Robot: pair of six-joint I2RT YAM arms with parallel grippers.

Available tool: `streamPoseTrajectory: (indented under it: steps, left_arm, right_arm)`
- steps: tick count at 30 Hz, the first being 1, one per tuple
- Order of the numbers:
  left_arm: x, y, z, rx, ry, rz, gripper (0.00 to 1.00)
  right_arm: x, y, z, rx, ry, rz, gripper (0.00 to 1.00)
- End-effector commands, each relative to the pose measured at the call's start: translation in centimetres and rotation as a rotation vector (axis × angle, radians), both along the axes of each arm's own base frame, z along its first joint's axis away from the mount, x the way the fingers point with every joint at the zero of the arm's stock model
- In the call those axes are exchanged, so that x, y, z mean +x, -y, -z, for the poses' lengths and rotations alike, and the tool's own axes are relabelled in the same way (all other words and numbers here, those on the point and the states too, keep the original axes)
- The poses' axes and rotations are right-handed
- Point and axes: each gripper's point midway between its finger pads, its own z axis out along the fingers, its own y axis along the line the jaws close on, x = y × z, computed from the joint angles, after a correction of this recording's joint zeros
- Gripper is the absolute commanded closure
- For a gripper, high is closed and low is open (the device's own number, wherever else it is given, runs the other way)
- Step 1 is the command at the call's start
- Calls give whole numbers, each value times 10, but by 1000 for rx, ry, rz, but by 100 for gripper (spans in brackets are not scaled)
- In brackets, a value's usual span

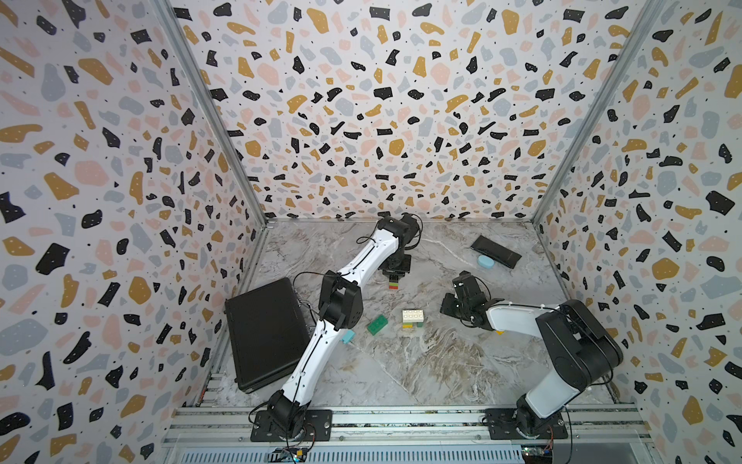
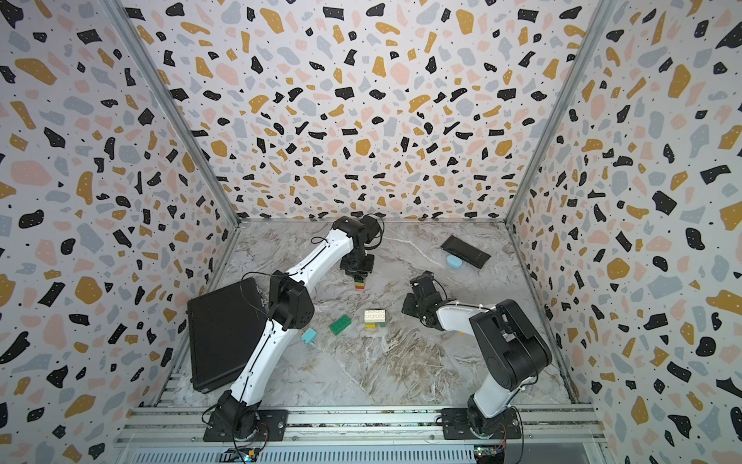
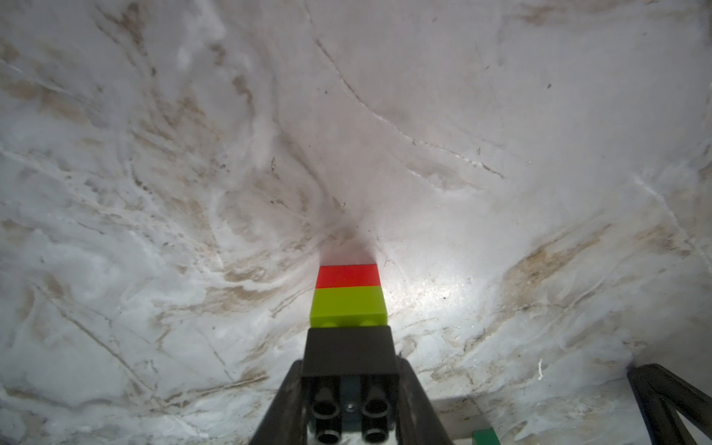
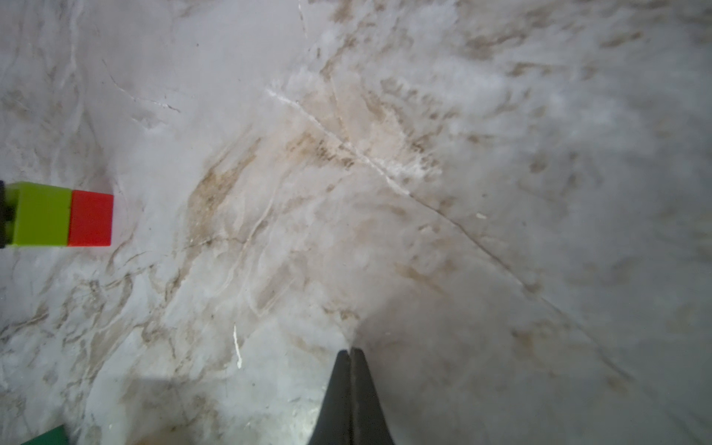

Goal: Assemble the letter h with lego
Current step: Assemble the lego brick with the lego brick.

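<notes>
Red, lime, black: three bricks pressed into one column (image 1: 394,284), seen in both top views hanging under the left tool (image 1: 395,276), far out over the marble counter (image 1: 441,361). Loose lego sits on the base side of that tool, well apart from it. There's a white brick (image 1: 413,316) on top of smaller ones, a dark green brick (image 1: 377,323) just beside that, and a light blue brick (image 1: 348,336) further over, against the arm. A big black case (image 1: 265,329) lies beyond them, not involved. My read: the column is the tall stroke of the h and the white-topped bit is the hump, not yet joined.

Left wrist view: the tool is clamped on the black brick (image 3: 348,346), a finger (image 3: 283,400) on each flank, studs toward the camera. The lime brick (image 3: 348,306) then the red brick (image 3: 348,276) run down from it. Gripping the top piece carries all three at once. The red end is at or just over the counter; whether it touches, cannot tell.

Right wrist view: the right tool (image 4: 350,352) is clenched, tips together, nothing in it, over bare counter. The column (image 4: 61,215) sits out to one side of it, apart. It looks parked clear so the left can work.
</notes>
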Motion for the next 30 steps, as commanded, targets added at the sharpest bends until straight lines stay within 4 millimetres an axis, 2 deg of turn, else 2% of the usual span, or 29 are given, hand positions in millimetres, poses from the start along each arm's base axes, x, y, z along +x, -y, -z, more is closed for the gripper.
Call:
streamPoseTrajectory:
  steps: [1, 12, 21, 25, 30]
  left_arm:
    - [-21, 0, 24, 10, -113, 46, 100]
    - [-33, -12, 6, 32, -113, 53, 100]
    - [-40, -28, -21, 24, -49, 1, 100]
    - [-41, -22, -40, -30, -23, 22, 100]
    - [-42, -21, -43, -26, -34, 56, 100]
  right_arm:
    - [5, -11, -7, 27, 4, -25, 100]
    - [2, -38, -10, 64, 2, -129, 100]
    - [1, -42, -9, 68, -5, -146, 100]
    - [1, -44, -9, 70, -8, -152, 100]
    - [1, -45, -9, 67, -10, -158, 100]
